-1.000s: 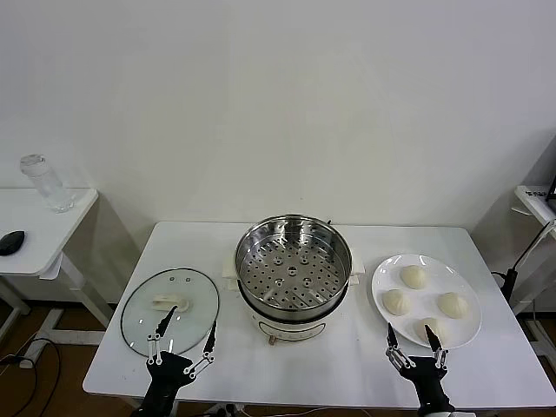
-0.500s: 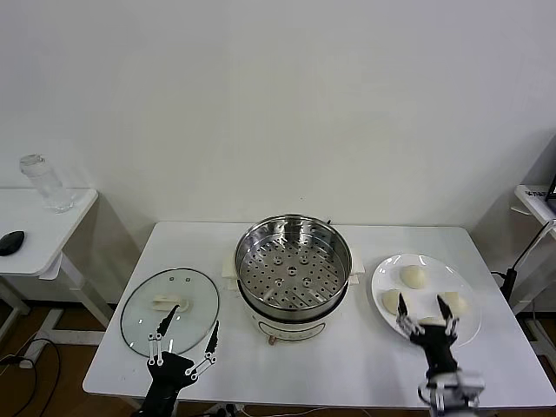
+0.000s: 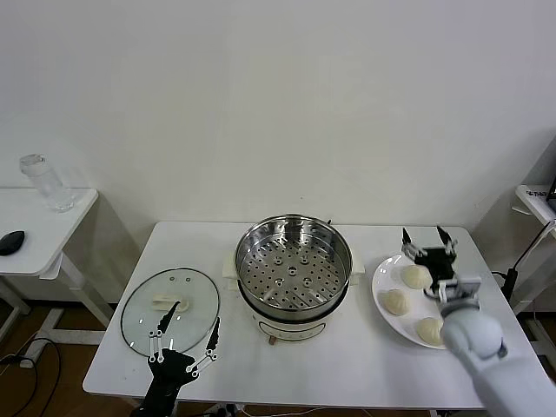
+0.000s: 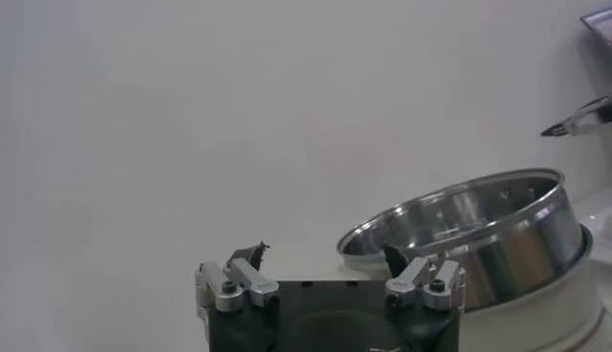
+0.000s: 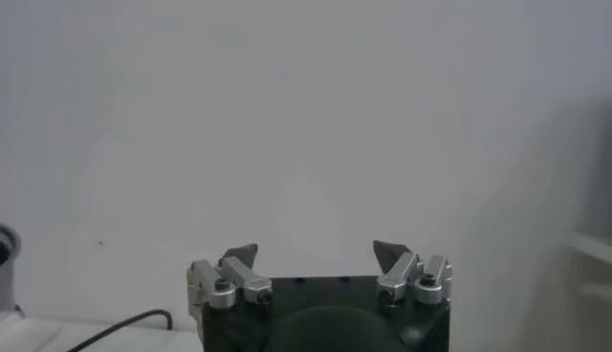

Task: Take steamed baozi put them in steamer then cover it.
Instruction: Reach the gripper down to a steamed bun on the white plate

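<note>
The table (image 3: 347,365) carries three things in a row. In the middle stands the steamer (image 3: 294,265), its perforated tray bare and nothing yet in it. On the robot's left lies the glass lid (image 3: 170,310), flat, with its white handle up. On the right sits the plate (image 3: 387,282) with the baozi (image 3: 416,276): three show clearly, and a fourth is probably hidden behind the right arm, which crosses the plate's outer side.

The right gripper (image 3: 427,241) hangs above the far edge of the plate, fingers spread wide and empty, pointing toward the wall; its wrist view shows only the wall past the fingertips, so it tells nothing of how the gripper stands over the buns. The left gripper (image 3: 182,329) is parked at the near table edge just by the lid, also spread and holding nothing.

The buns should be light and soft, with smooth skin that dents or tears under a hard pinch. I would take each across its widest part, low on the sides, and close only until it holds. The lid is stiff, heavier and breakable; its handle is the one sensible hold. The steamer's near wall and base are partly cut off in the left wrist view.
</note>
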`<state>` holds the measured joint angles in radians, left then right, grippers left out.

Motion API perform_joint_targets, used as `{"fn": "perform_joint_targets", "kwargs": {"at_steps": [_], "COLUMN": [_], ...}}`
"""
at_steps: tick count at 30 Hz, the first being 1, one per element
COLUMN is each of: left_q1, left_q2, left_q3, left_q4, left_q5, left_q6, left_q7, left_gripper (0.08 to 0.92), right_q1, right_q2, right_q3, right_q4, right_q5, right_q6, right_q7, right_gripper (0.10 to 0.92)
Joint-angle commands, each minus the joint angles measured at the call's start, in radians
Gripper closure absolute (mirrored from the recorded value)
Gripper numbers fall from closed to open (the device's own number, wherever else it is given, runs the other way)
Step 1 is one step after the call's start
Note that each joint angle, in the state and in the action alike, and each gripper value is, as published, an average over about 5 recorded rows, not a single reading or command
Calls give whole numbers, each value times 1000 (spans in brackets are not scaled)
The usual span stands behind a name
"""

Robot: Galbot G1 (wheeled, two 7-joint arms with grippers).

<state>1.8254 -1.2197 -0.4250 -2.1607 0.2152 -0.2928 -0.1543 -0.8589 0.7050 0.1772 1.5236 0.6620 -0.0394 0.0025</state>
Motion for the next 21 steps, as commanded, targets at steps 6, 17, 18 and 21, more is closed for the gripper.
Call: {"fn": "perform_joint_targets", "kwargs": {"at_steps": [6,17,18,21], "left_q1": [-6,-1,0,3], "left_q2": [-5,-13,-14,-17], "left_q3": [2,-8,-10,-16], "left_q4": [3,2,2,2], "left_q5": [1,1,1,1], "left_q6": [1,3,3,2], "left_q7": [3,3,2,2], "left_gripper": [177,177,177,177], "right_q1": [656,868,874,881], "right_q2": [-213,-91,-79,-43], "right_q3": [-563,-762,-768,-771], "right_q4": [-388,-577,-589,-627], "right_q5": [-202,-579,-614,-709], "right_q6": [-42,71,78,99], "right_q7": [-873,-1237,-1252,-1276], "right_gripper": [203,203,203,203]}}
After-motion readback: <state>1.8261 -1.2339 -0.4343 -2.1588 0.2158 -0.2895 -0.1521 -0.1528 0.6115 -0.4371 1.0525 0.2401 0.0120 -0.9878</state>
